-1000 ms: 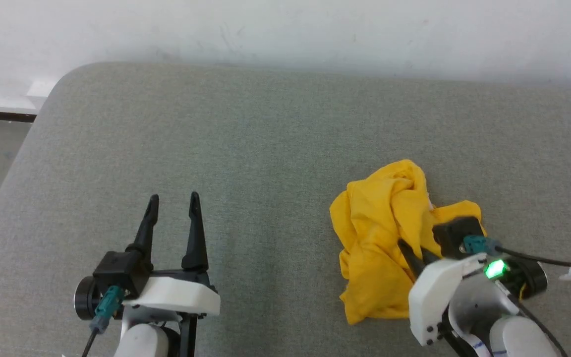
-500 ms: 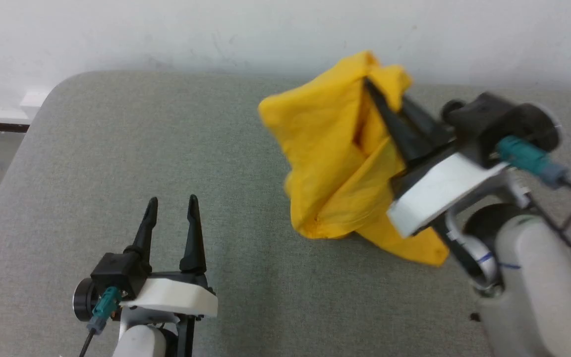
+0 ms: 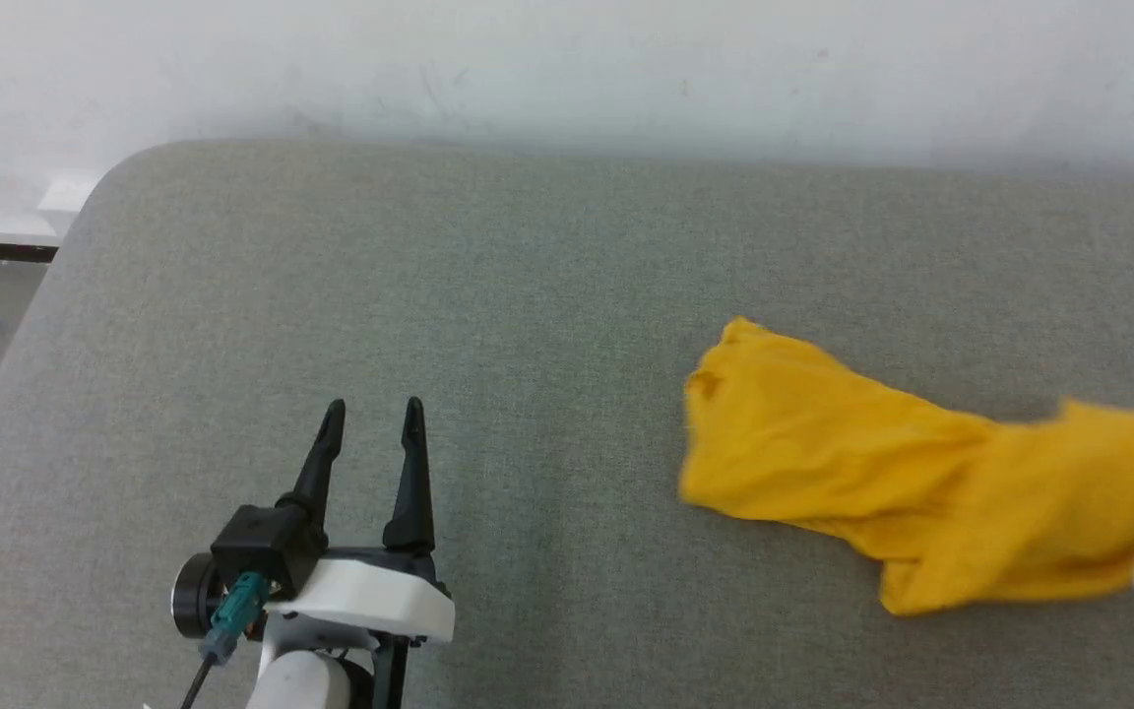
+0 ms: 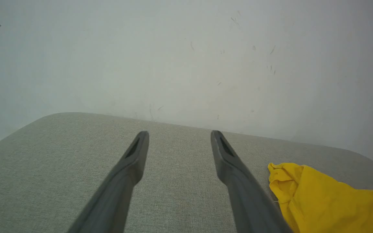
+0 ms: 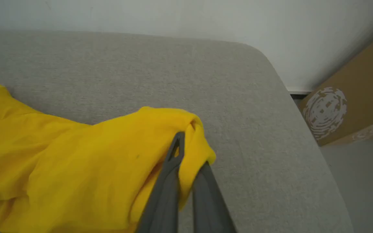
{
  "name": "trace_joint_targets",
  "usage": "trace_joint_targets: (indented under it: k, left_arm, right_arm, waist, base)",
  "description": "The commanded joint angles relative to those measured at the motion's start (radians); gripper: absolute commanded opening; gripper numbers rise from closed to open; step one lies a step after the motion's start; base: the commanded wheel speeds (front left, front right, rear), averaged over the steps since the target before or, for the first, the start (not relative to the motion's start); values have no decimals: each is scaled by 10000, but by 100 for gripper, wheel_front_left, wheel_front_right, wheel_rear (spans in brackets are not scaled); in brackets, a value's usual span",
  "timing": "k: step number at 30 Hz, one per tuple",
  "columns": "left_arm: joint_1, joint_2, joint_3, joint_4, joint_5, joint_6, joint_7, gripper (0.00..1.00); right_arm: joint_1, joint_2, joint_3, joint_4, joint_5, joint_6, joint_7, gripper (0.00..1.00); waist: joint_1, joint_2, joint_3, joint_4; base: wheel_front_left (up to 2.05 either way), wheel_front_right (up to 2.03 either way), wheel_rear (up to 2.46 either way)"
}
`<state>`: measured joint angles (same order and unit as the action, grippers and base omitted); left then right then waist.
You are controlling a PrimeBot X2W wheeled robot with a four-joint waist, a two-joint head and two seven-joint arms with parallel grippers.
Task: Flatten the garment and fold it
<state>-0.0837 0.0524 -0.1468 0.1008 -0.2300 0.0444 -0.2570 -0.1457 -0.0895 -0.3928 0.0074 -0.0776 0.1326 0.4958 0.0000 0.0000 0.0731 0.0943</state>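
The garment lies on the right half of the grey padded surface as a long, rumpled band and not as a spread shirt. One end points toward the middle of the surface and the other runs off toward the right edge of the head view. The right gripper has its two dark fingers drawn close together on a bunched fold at that right-hand end, with cloth wrapped around and between them, so it holds the shirt by one gathered corner. The left gripper stands wide apart and empty over bare fabric at the lower left, well apart from the nearest yellow edge.

Judged from this, the flattening has hardly begun. The cloth is stretched out in one direction only, doubled over on itself, and shows plain yellow with no print (which part is pinched, a sleeve, the hem or the collar, I cannot make out, as the layers hide each other). What remains is nearly everything: a second grasp point for the free arm, opening the shirt out to its full width, smoothing it onto the surface, and then all of the folds
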Motion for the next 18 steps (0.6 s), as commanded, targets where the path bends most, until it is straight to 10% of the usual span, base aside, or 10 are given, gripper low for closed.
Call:
trace_joint_targets:
  k: [1,2,3,4,10,18]
  left_arm:
    - [65,-21,-36,16,-26,-44,-47,100]
    - [68,-21,-48,23,-22,-44,-47,100]
    - [73,-21,-60,37,-20,-48,-47,100]
    - [80,-21,-69,54,-17,-55,-47,100]
    - [28,-21,-94,103,-22,-59,-47,100]
    - [-104,-21,-61,27,-48,-24,-47,100]
  right_arm:
    - [261,118,-623,-111,-196,-19,71,0]
    - [429,186,-1018,-134,-285,-19,114,0]
    - [580,245,-1310,-144,-320,-19,158,65]
    - [721,292,-1523,-161,-323,-19,186,100]
    - [1361,385,-1131,-608,719,-19,-1285,100]
    - [1957,390,2238,-823,1503,-19,-3519,100]
  waist:
    - [0,0,23,-23]
    - [0,0,33,-45]
    - [0,0,38,-71]
    - [0,0,42,-100]
    - [0,0,85,-278]
    - [0,0,272,-504]
  base:
    - [0,0,0]
    - [0,0,0]
    - [0,0,0]
    - [0,0,0]
    - [0,0,0]
    - [0,0,0]
